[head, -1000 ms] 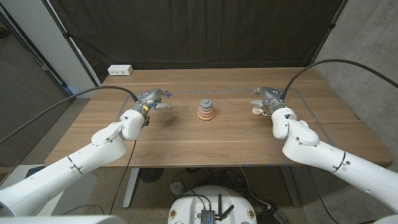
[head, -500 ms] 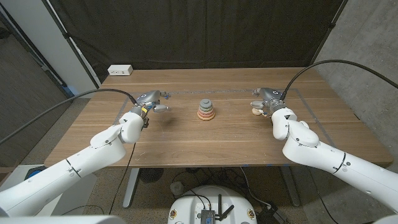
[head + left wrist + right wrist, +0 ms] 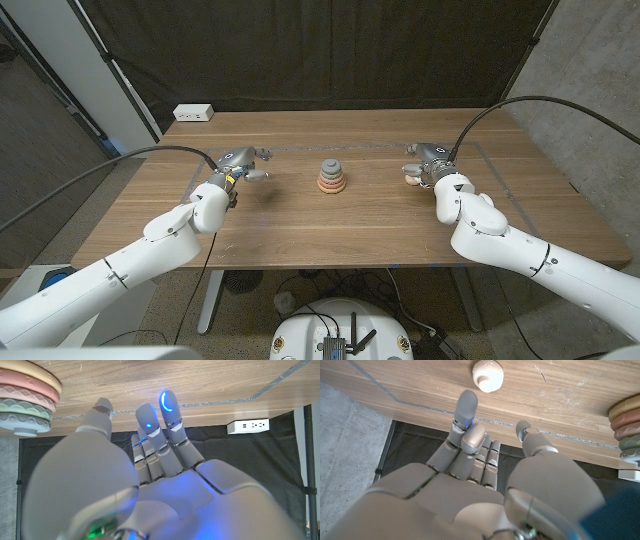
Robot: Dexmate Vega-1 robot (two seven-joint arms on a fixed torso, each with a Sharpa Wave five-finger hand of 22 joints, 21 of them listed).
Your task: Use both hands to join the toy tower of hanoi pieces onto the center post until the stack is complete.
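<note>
Stack point(image 3: 332, 177) standing mid-table, a little toward the far edge, rings piled wide at the bottom to narrow on top, grey piece uppermost. Seen too at the border of the left wrist view point(image 3: 25, 395) and of the right wrist view point(image 3: 626, 425), rings lying level, snug on one another.

Left hand point(image 3: 240, 164) poised over the table on the left side, well apart from the stack, fingers point(image 3: 169, 410) stretched out and spread, holding nothing. Looks like a waiting pose, nothing near it to take.

Right hand point(image 3: 425, 160) on the right side, about as far from the stack, fingers point(image 3: 465, 410) extended toward a small cream cap point(image 3: 488, 375). Same cap in the head view point(image 3: 413, 179), on the wood just beside the hand, on its near side. No grasp visible; fingers apart, empty.

Cap off the post, so stack judged unfinished. Probably left there as the last piece, closest to the right hand, so likely that hand's pick. Small and rounded, apt to roll or slip from a loose pinch.
</note>
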